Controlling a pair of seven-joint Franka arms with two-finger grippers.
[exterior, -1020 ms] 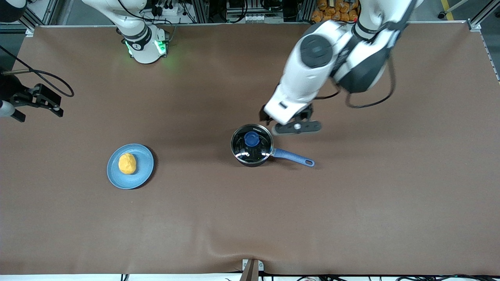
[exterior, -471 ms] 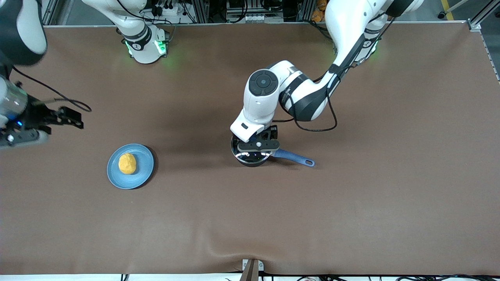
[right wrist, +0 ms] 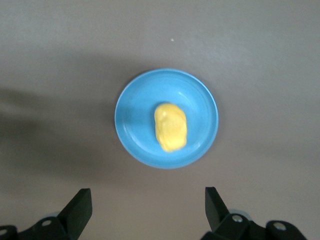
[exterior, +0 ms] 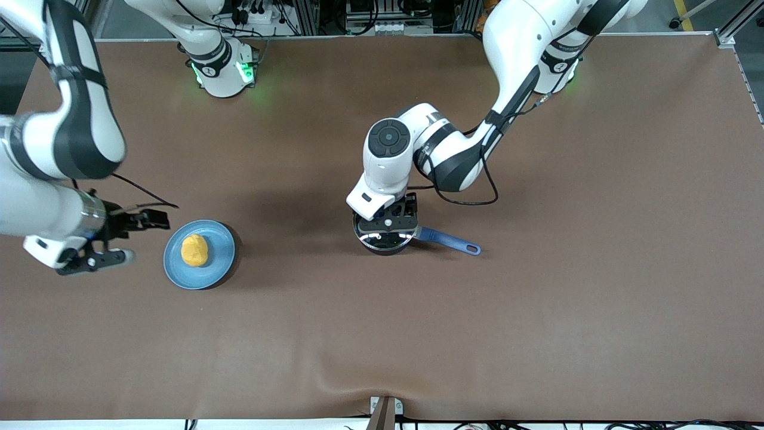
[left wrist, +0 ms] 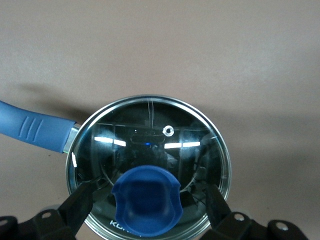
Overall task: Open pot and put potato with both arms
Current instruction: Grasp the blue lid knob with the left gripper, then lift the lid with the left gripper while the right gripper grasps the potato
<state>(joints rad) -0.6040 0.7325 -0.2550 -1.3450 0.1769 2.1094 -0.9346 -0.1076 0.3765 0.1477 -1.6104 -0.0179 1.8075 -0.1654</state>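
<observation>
Here the right tool (exterior: 95, 258) hangs with its fingers (right wrist: 80, 207) spread wide over the bare surface (exterior: 537, 328), beside the blue plate (exterior: 222, 258) carrying the potato (exterior: 194, 250). Toward the left arm's end, the lidded pot (exterior: 385, 240) sits under the left tool (exterior: 388, 222), fingers (left wrist: 82, 200) wide apart astride the lid's blue knob (left wrist: 146, 200).

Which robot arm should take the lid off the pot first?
The left one, probably. The left claw hangs right over the pot, open, its fingers on either side of the lid's blue knob. The right claw is open too, over the table beside the plate with the potato.
</observation>
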